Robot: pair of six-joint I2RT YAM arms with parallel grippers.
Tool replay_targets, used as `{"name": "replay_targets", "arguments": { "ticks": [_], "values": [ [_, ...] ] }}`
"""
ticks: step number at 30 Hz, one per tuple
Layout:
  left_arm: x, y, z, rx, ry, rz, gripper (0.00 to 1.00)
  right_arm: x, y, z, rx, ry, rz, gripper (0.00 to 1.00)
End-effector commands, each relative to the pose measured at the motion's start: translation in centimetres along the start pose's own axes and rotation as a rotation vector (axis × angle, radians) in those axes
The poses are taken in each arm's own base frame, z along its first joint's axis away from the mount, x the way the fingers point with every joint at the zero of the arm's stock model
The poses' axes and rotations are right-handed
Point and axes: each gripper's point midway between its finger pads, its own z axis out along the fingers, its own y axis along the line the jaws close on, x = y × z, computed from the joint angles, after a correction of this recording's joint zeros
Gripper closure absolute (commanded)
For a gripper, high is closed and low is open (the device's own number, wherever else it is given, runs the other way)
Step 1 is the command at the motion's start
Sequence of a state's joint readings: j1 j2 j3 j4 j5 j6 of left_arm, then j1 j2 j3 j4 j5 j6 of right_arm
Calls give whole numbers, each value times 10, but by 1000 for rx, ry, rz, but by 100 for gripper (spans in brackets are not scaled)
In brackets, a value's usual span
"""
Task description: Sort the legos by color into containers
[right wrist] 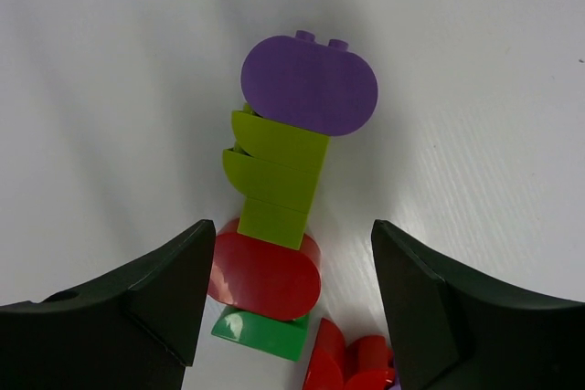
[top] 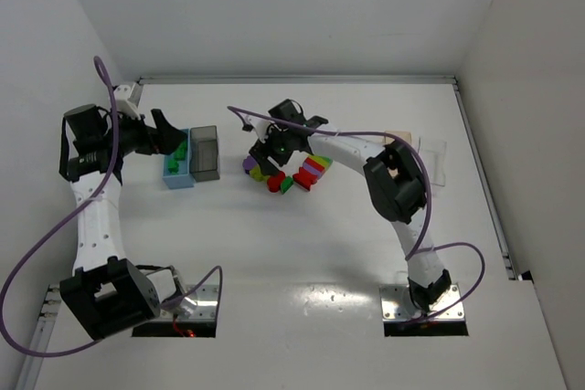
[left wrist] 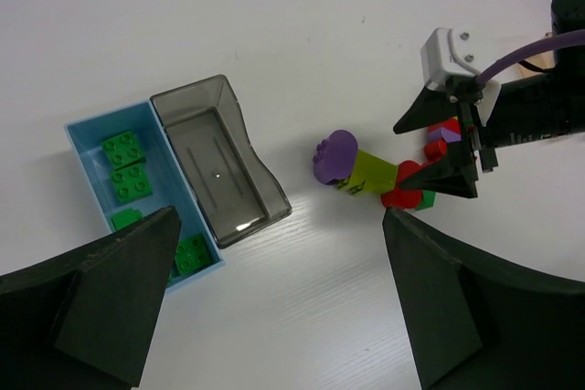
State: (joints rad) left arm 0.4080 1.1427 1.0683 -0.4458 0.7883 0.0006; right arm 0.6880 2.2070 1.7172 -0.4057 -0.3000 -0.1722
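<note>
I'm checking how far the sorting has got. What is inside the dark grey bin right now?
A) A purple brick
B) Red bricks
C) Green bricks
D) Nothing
D: the left wrist view shows the bare floor of the dark grey bin, while the green bricks lie in the light blue bin beside it.

Glossy, smooth plastic shows on the purple brick (right wrist: 309,86), lime brick (right wrist: 274,175) and red brick (right wrist: 265,279) at frame centre. They lie on a white table (left wrist: 274,25) of faint grain and soft sheen. The right gripper (right wrist: 291,230) has matt black plastic fingers (right wrist: 137,308). At left, a smoky translucent grey bin (left wrist: 260,184) glints beside an opaque light blue bin (left wrist: 110,119). A metal base plate (top: 399,306) shines at lower right.
</note>
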Motion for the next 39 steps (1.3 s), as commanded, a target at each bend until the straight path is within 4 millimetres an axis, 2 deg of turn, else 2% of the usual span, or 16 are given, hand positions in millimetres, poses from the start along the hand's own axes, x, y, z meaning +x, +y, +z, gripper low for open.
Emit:
{"name": "replay_targets", "arguments": {
  "ticks": [1,4,15,21,25,31,35,38,39],
  "values": [
    [-4,6,1,-3,-18,24,0,-12,9,5,-32,-24,-10,30],
    [0,6,2,-3,-11,17,0,-13,13,7,-38,-23,-17,30],
    [1,11,1,0,-12,14,0,-1,13,14,-37,4,1,30],
    [8,14,1,-7,-2,6,0,5,13,21,-40,14,5,32],
    [8,14,1,-7,-2,6,0,1,10,20,-28,8,2,32],
    [10,18,1,-5,1,5,0,7,10,27,-31,18,5,38],
    [10,18,1,-5,1,5,0,9,2,30,-13,13,9,46],
    [17,17,3,5,12,-8,0,13,2,33,-15,21,12,50],
    [15,15,1,4,6,-1,0,13,2,33,-15,21,12,54]
  ]
}}
